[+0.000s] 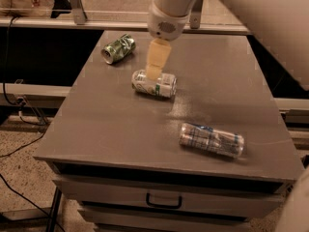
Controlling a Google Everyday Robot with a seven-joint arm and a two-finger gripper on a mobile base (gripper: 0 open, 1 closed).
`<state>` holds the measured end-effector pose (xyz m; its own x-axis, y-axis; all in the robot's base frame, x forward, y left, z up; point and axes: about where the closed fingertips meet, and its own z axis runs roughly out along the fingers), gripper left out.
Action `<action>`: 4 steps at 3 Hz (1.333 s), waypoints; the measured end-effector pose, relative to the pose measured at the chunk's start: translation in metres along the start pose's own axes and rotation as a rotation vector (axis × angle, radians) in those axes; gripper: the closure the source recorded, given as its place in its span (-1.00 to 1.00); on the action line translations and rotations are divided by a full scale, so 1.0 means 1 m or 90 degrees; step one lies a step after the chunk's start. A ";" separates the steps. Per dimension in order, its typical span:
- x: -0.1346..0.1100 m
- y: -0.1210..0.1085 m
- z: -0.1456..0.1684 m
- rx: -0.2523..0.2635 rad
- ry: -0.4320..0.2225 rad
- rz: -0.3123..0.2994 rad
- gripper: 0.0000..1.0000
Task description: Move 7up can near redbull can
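Note:
The 7up can [155,83], silver-white with green markings, lies on its side near the middle of the grey table [120,129]. The redbull can [211,139], slim and silver with blue checked panels, lies on its side toward the front right. My gripper [155,67] hangs from the white arm [169,13] just above the left half of the 7up can, its pale fingers [157,57] pointing down at it. The two cans lie well apart.
A green and silver crumpled can [118,48] lies at the back left of the table. A drawer with a handle [163,202] sits below the table front. A metal rail [72,23] runs behind the table. Cables [14,105] hang at the left.

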<state>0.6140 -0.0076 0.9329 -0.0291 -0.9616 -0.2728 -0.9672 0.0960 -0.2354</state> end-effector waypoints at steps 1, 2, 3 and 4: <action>-0.020 -0.007 0.032 0.013 0.048 0.021 -1.00; -0.024 -0.011 0.064 0.008 0.096 0.043 -1.00; -0.024 -0.008 0.087 -0.008 0.123 0.054 -0.74; -0.020 -0.004 0.096 -0.020 0.142 0.061 -0.26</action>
<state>0.6428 0.0357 0.8498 -0.1724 -0.9819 -0.0783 -0.9646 0.1844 -0.1885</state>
